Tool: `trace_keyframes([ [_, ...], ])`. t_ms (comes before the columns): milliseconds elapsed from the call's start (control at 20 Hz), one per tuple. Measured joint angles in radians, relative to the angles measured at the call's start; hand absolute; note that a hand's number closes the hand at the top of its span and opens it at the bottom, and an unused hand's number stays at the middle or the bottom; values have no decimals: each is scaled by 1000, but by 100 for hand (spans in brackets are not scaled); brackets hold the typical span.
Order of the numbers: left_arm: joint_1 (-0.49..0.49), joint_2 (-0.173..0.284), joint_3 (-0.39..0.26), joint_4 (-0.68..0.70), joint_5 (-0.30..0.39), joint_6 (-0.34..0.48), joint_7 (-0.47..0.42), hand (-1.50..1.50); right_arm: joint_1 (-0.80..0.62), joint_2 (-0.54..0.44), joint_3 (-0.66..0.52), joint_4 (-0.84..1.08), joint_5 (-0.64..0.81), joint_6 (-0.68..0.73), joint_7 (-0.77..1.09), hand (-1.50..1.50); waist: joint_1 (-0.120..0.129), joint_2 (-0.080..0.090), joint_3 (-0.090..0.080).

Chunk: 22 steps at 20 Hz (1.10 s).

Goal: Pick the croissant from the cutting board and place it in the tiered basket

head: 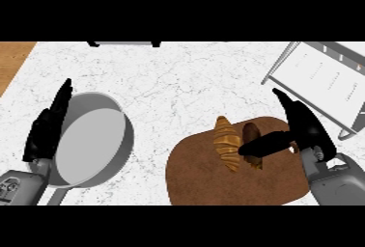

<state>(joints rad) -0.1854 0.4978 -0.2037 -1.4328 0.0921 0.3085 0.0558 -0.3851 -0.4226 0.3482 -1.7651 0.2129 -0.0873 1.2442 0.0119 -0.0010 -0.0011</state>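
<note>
A golden croissant lies on the brown cutting board, near its upper middle. My right hand hovers over the board's right side, fingers straight and pointing up-left, thumb stretched toward the croissant with its tip just right of it. A darker pastry lies right of the croissant, partly under the thumb. The hand is open and holds nothing. The tiered basket, a grey wire frame with a pale shelf, stands at the upper right. My left hand rests open at the left edge, fingers up.
A grey pan sits on the white marble counter beside my left hand, its handle running to the lower left. A dark object shows at the counter's far edge. A wooden strip lies at the top left.
</note>
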Motion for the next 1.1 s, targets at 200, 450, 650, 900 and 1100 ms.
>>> trace_keyframes([
  [200, 1, 3, 16, 9, 2, -12, -6, 0, -9, 36, 28, 43, 20, 16, 1, -150, -6, -2, 0],
  [450, 21, -5, 20, -8, -11, -8, -8, 0, -17, 75, 51, 64, 64, 37, 1, -150, -10, -4, 0],
  [650, 21, -7, 28, -11, -14, -12, -4, 0, -23, 90, 74, 87, 110, 55, 2, -150, -13, -5, 0],
  [900, 28, -18, 33, -3, -25, -12, -19, 0, -27, 133, 95, 110, 185, 72, 1, -150, -17, -6, 2],
  [1100, 26, -24, 35, -4, -34, -11, -12, 0, -35, 184, 92, 140, 235, 88, 1, -150, -17, -7, 3],
])
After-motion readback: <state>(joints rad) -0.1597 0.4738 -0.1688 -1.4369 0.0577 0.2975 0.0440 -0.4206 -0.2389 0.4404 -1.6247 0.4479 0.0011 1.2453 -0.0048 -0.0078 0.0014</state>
